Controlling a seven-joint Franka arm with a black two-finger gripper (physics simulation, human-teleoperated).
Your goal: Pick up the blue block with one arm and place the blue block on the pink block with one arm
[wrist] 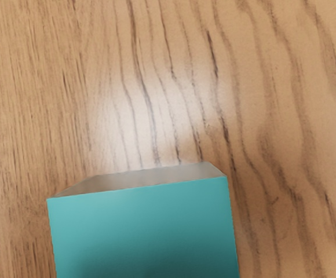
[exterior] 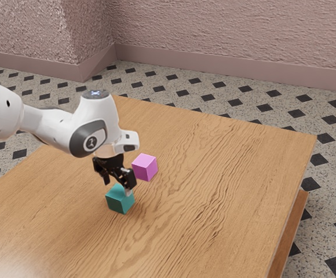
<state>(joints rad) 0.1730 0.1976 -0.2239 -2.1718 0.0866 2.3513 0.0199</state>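
From the left of the exterior view the arm (exterior: 35, 124) reaches to the frame's centre-left. There the gripper (exterior: 117, 184) hangs with its fingers spread about block-wide and holding nothing. The blue block (exterior: 120, 201), teal in look, sits on the table (exterior: 226, 174) directly beneath the fingertips, so I judge the coming move to be a straight descent. In the wrist view the blue block (wrist: 142, 231) lies just under the hand. In the exterior view the pink block (exterior: 145, 167) stands just beside it, up and to the right.
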